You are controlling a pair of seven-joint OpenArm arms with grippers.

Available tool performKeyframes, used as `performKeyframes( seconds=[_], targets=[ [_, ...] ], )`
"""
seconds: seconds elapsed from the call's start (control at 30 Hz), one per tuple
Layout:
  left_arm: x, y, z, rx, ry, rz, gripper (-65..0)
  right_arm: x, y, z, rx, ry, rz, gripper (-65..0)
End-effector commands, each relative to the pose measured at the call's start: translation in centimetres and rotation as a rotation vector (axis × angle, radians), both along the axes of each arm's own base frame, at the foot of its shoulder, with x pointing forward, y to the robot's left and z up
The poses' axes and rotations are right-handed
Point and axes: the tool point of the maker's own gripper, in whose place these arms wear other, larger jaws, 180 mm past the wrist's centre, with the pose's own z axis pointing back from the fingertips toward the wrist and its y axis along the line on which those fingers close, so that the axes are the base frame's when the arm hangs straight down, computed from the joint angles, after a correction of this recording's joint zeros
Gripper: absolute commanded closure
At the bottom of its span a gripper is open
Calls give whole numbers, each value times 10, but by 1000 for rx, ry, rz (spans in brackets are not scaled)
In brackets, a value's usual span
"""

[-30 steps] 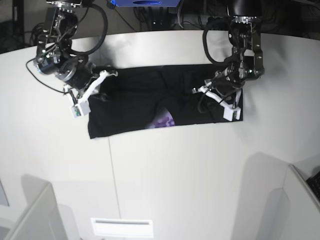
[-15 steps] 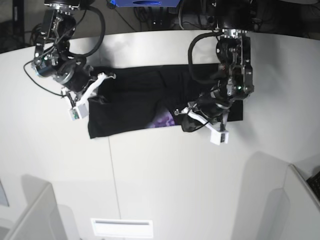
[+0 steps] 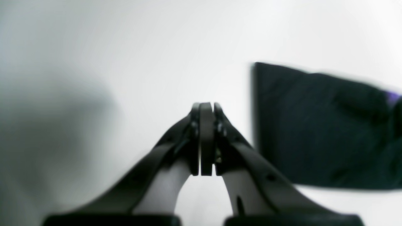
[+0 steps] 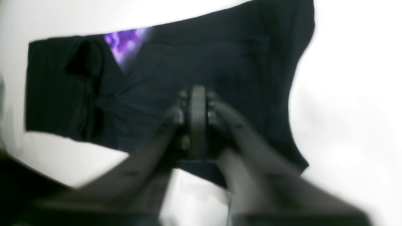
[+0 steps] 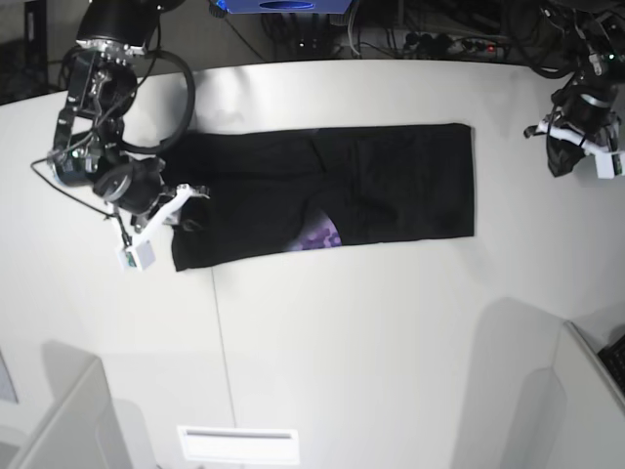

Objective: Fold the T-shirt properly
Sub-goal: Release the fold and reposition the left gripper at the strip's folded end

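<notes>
The left pincer [image 5: 583, 147], closed, has left the T-shirt [image 5: 391, 181]; right pincer [image 4: 197, 103] seemingly together.

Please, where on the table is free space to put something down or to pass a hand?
The table is bare in front of the T-shirt, down to the near edge, and in a narrower strip behind it. It is crowded at the shirt's ends: the right gripper at one, the left gripper beyond the other.

Left tool [image 5: 589, 142] now off T-shirt [image 5: 391, 181], far aside.
</notes>
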Motion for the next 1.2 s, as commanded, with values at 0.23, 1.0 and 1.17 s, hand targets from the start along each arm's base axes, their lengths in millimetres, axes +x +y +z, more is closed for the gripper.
performKeyframes(
  seconds=[0.23,1.0,1.17],
  targets=[
    [-51,69,-5,210,125,44,0,25,-36,-11,48,45,-123,-408],
    [-4,55,-33,325,217,-66,0,-5,-39,-91,95,287,-95,-410],
    [9,39,-46,260,197,-69,0,-12,-20,-94,124,296,-76,-410]
  ],
)
